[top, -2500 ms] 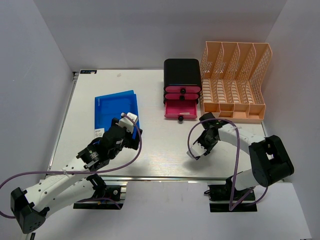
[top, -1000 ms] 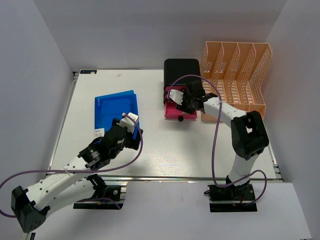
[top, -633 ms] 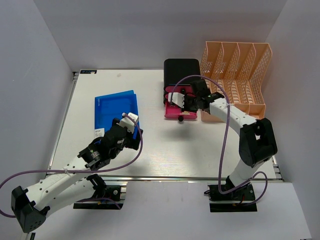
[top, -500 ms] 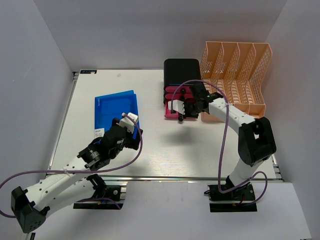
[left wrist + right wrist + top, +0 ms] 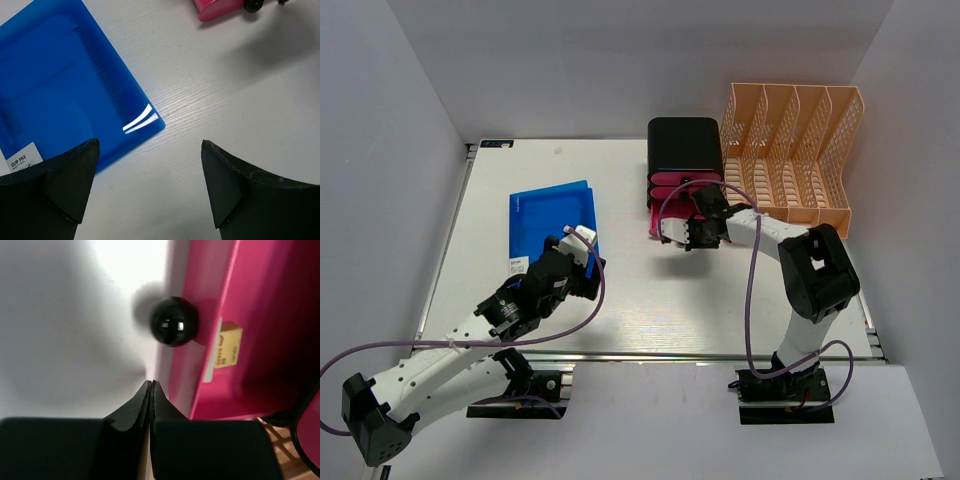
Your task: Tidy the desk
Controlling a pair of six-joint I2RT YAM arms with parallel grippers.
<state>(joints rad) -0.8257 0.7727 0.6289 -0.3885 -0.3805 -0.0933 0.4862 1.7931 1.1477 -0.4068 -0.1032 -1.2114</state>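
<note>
The desk [image 5: 650, 290] is a wide white tabletop. A black drawer unit [image 5: 685, 150] stands at its back, and its lowest pink drawer [image 5: 662, 222] is pulled out. My right gripper [image 5: 678, 238] is shut with nothing in it. In the right wrist view the right gripper [image 5: 151, 383] has its tips just short of the drawer's black knob [image 5: 174, 321], alongside the pink drawer [image 5: 245, 315] front. A blue folder [image 5: 550, 222] lies flat at the left. My left gripper [image 5: 582, 252] hovers open over the near right corner of the blue folder [image 5: 55, 95]; the left gripper [image 5: 150, 145] holds nothing.
A peach lattice file rack [image 5: 790, 165] stands at the back right, beside the drawer unit. White walls enclose the desk on three sides. A metal rail [image 5: 650, 355] runs along the near edge. The pink drawer [image 5: 220, 7] shows at the top of the left wrist view.
My right arm swung from the desk's front up to the pink drawer, and its jaws went from open to shut by the knob. The left arm and the folder have not moved.
</note>
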